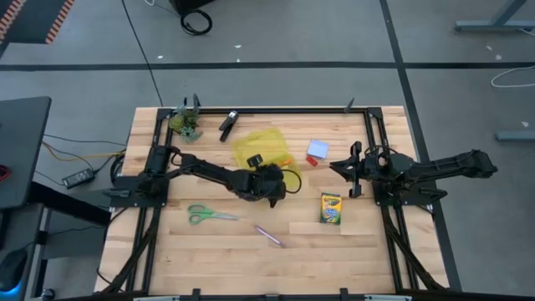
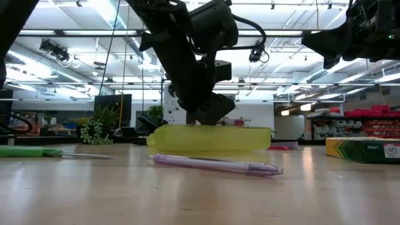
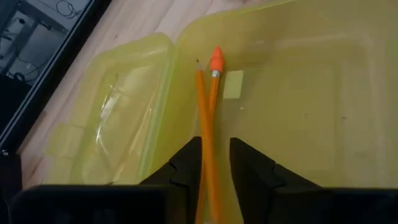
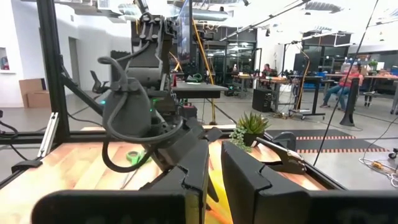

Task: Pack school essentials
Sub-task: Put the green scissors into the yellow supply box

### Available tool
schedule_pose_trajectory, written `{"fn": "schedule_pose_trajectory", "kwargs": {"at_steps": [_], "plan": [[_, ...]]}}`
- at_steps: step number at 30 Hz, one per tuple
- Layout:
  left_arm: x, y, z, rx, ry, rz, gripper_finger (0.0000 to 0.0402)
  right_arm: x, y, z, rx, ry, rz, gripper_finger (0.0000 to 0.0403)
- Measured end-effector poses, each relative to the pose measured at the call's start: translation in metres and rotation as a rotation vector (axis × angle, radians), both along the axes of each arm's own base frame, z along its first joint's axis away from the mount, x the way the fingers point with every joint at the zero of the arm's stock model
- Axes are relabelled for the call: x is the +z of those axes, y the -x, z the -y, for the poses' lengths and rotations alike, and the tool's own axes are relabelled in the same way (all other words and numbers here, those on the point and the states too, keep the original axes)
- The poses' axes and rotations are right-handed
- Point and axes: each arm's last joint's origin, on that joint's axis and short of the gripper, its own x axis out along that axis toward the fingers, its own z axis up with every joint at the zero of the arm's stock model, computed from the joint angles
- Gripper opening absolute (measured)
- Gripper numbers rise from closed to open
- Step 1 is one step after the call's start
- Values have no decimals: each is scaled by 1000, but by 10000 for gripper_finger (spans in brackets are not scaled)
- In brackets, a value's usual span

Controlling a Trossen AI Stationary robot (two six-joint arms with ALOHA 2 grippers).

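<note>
My left gripper (image 3: 216, 163) is partly open by the two orange pencils (image 3: 208, 112) in the open yellow translucent case (image 1: 261, 147); it hovers just above the case in the low view (image 2: 212, 115). My right gripper (image 1: 341, 168) waits slightly open at the table's right, touching nothing. Flat on the table lie the purple pen (image 1: 269, 236), green-handled scissors (image 1: 209, 215), green-yellow crayon box (image 1: 331, 209) and pale blue notepad (image 1: 318, 149) with the tiny red eraser (image 1: 311, 160) beside it. My left gripper holds nothing; both orange pencils lie loose side by side between its two parted fingers (image 3: 186, 169). The fingers lie along the pencils, slanting down from above. The eraser end (image 3: 216, 59) and a sharpened tip (image 3: 198, 61) show against the case's tray; whether they touch it I cannot tell.
The case's lid (image 3: 118, 118) lies open beside its tray. A black clip (image 1: 227, 124) and a small green plant (image 1: 185, 124) sit near the far edge. A black frame (image 1: 292, 109) borders the table. Bare wood spreads along the near edge.
</note>
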Motion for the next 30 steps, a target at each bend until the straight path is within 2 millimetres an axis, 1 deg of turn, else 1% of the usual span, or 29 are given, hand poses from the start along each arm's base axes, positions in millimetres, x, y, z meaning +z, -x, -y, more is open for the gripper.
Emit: {"fn": "schedule_pose_trajectory", "kwargs": {"at_steps": [4,7,12,14,17,20,24,26,30], "plan": [[-1,2,5,-25,-11,-33,120,0,0,0,0,0,0,51],[2,3,11,-69,-33,-52,127,0,0,0,0,0,0,51],[17,2,22,-159,-70,-43,114,0,0,0,0,0,1,51],[25,5,27,-197,-85,-53,105,0,0,0,1,0,1,51],[39,8,35,-228,-80,-10,94,0,0,0,0,0,-2,51],[54,12,45,-288,-22,32,86,0,0,0,1,1,-4,51],[68,20,57,-374,109,50,79,0,0,0,1,0,-4,51],[72,25,63,-408,178,42,76,0,0,0,1,1,-4,51],[68,41,74,-418,263,-76,76,-1,0,0,1,1,-6,51]]}}
